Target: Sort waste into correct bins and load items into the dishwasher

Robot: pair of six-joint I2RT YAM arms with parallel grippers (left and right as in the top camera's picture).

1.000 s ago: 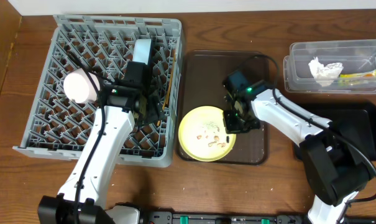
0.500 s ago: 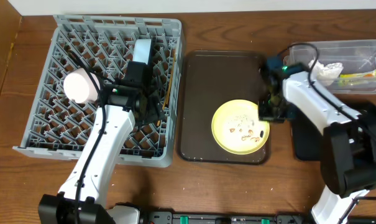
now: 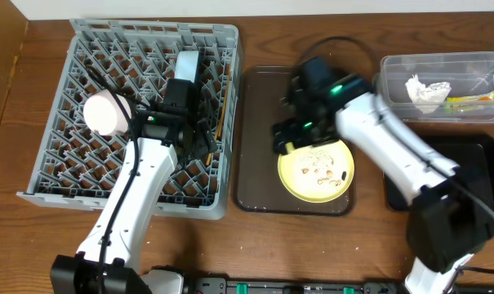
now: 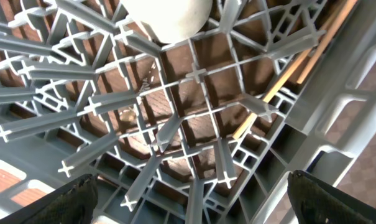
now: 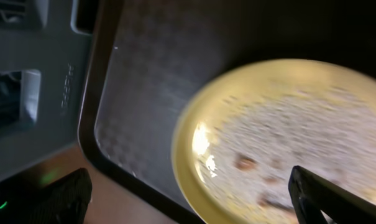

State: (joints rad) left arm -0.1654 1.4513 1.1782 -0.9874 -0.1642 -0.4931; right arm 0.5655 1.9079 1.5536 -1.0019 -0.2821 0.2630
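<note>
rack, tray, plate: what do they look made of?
Rack: moulded plastic by the look, matte grey, with thin lattice ribs and pegs.
Tray: probably plastic, dark brown, with a fine checkered texture and a dull sheen.
Plate: pale yellow and glossy, with a bright highlight. Could be plastic or glazed ceramic, can't tell.

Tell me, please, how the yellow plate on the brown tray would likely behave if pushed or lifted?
The plate looks rigid and shallow, so it would probably slide flat on the tray rather than tip. Its glossy rim may be slippery. Tilting it would likely spill the crumbs.
</note>
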